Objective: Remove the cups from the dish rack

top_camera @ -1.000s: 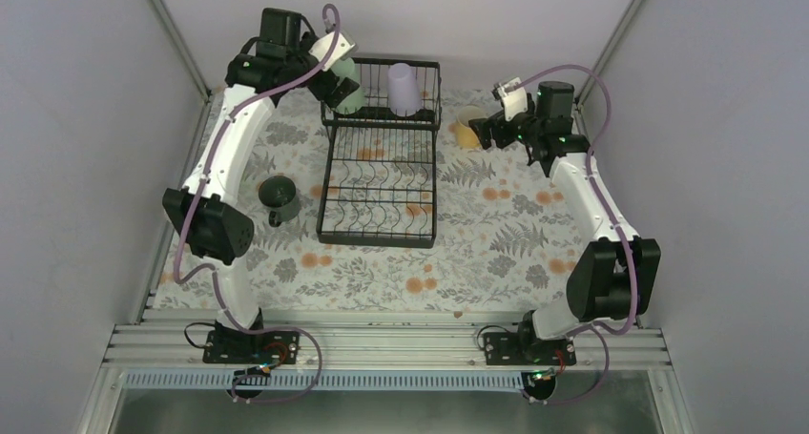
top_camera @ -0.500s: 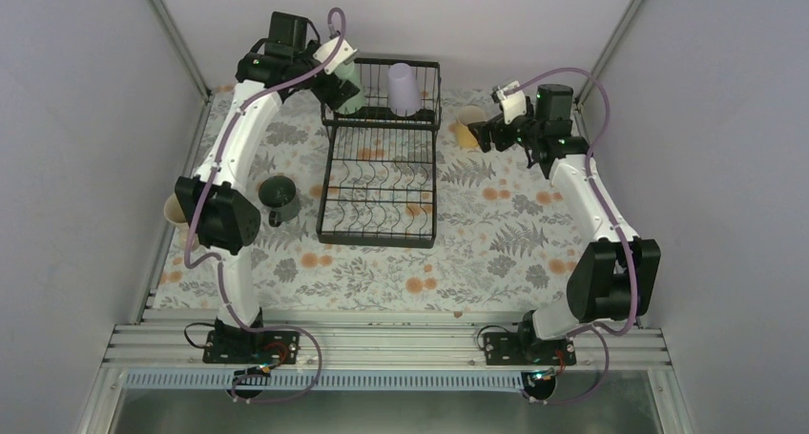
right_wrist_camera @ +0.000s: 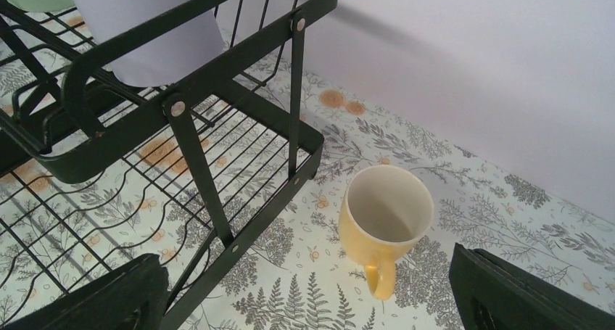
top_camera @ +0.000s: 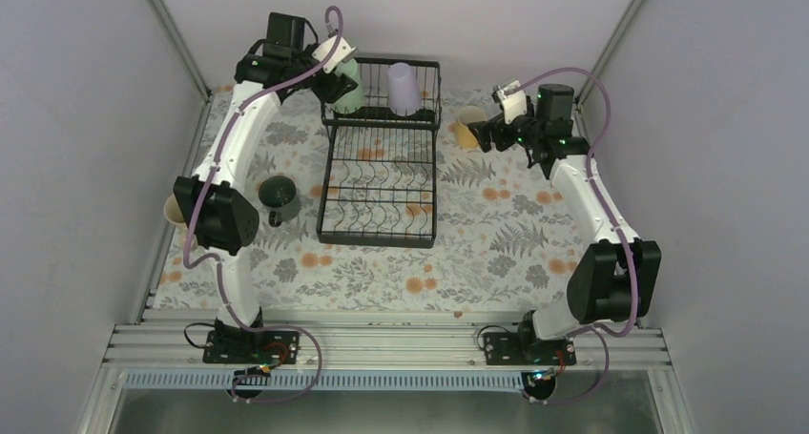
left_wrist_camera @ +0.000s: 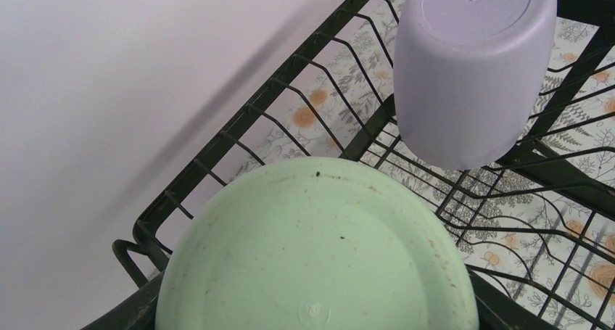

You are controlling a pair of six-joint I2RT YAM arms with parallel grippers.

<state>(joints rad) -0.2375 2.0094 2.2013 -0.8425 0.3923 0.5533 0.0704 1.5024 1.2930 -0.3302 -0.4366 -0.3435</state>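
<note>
The black wire dish rack (top_camera: 380, 191) stands mid-table. On its raised shelf a mint-green cup (top_camera: 349, 83) and a lavender cup (top_camera: 404, 87) sit upside down. My left gripper (top_camera: 336, 79) is closed around the mint-green cup; its base (left_wrist_camera: 315, 250) fills the left wrist view, with the lavender cup (left_wrist_camera: 471, 69) beyond. My right gripper (top_camera: 483, 131) is open and empty. The yellow-orange mug (top_camera: 467, 127) stands upright on the cloth just ahead of it (right_wrist_camera: 384, 217). A dark grey-green mug (top_camera: 280, 196) stands left of the rack. A beige mug (top_camera: 172, 209) peeks from behind the left arm.
The rack's lower tray (right_wrist_camera: 145, 199) holds no cups and lies close to the left of my right fingers (right_wrist_camera: 94, 297). The grey back wall runs just behind the rack. Metal frame posts (top_camera: 176, 33) stand at the back corners. A floral cloth (top_camera: 496, 234) covers the table.
The left arm's elbow has swung up and in, and the left gripper has settled over the mint-green cup. The beige mug has come into view. The right arm has barely moved.
</note>
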